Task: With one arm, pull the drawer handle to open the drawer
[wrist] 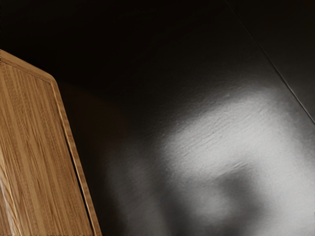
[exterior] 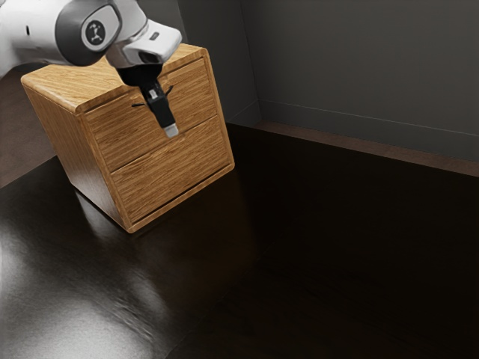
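Hanging before the upper drawer (exterior: 123, 134), the gripper (exterior: 171, 129) points down across the dark drawer handle (exterior: 137, 105); whether it is open or closed I cannot tell. The exterior view shows the wooden cabinet (exterior: 71, 82) with that drawer and the lower drawer (exterior: 168, 176) flush, their contents hidden. The wrist view shows one wooden panel (wrist: 34, 157) against the glossy dark table (wrist: 206, 147).
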Controlling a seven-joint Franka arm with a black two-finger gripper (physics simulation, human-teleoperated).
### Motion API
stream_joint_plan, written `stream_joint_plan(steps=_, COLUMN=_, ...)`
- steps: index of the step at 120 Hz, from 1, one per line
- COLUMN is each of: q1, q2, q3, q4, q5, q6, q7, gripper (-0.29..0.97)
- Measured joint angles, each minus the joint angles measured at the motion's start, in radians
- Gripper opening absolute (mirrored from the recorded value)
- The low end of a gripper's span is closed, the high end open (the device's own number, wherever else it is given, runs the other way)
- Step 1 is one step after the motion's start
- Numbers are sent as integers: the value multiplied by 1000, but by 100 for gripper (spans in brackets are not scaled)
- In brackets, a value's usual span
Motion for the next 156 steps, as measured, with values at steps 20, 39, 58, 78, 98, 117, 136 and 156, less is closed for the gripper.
stream_joint_plan(steps=20, q1=0, q2=40, q3=1, q4=72, q5=6, q6=16, q7=-21, gripper=68)
stream_joint_plan(steps=39, q1=1, q2=71, q3=2, q4=82, q5=30, q6=60, q7=-36, gripper=68)
stream_joint_plan(steps=58, q1=8, q2=72, q3=7, q4=85, q5=45, q6=82, q7=-47, gripper=68)
stream_joint_plan(steps=78, q1=26, q2=72, q3=8, q4=85, q5=66, q6=93, q7=-59, gripper=68)
stream_joint_plan(steps=98, q1=23, q2=84, q3=8, q4=62, q5=72, q6=97, q7=-71, gripper=68)
stream_joint_plan(steps=117, q1=19, q2=87, q3=8, q4=57, q5=75, q6=99, q7=-81, gripper=68)
stream_joint_plan(steps=136, q1=19, q2=114, q3=9, q4=84, q5=93, q6=105, q7=-88, gripper=68)
stream_joint_plan(steps=156, q1=-35, q2=137, q3=7, q4=90, q5=185, q6=135, q7=-96, gripper=68)
